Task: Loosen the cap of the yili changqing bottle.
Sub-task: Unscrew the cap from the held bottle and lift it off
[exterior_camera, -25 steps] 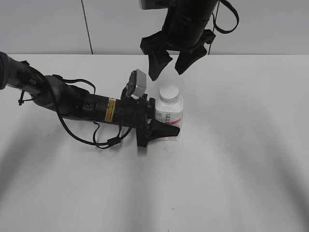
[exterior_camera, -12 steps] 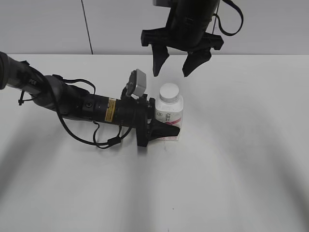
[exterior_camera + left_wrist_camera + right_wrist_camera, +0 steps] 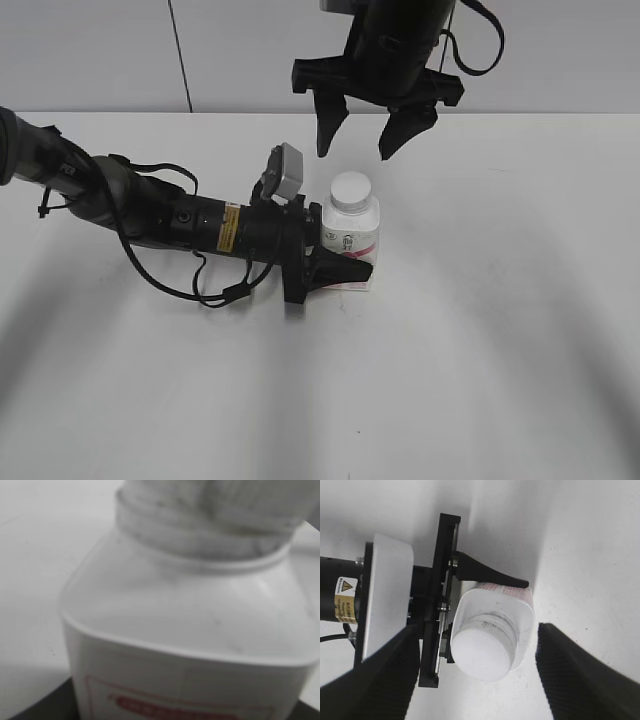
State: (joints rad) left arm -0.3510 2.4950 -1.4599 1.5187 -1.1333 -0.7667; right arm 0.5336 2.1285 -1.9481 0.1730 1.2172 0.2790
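Observation:
The white yili changqing bottle (image 3: 352,240) stands upright on the white table, pink-red label facing front. Its white ribbed cap (image 3: 351,191) sits on the neck. My left gripper (image 3: 335,265) is shut on the bottle's lower body from the left. The left wrist view is filled by the bottle's shoulder (image 3: 190,610) and the cap (image 3: 215,505). My right gripper (image 3: 358,150) is open, fingers pointing down, hanging just above the cap without touching it. The right wrist view looks down on the cap (image 3: 484,653) and bottle (image 3: 520,610), between the open fingers (image 3: 476,672).
The white table (image 3: 480,350) stretches around the bottle. The left arm (image 3: 150,215) lies low across the table's left half, with cables looping beside it. A grey wall (image 3: 560,50) stands behind the table's far edge.
My right gripper has turned about its axis above the cap, so both open fingers now point straight down side by side. The left gripper and bottle have not moved.

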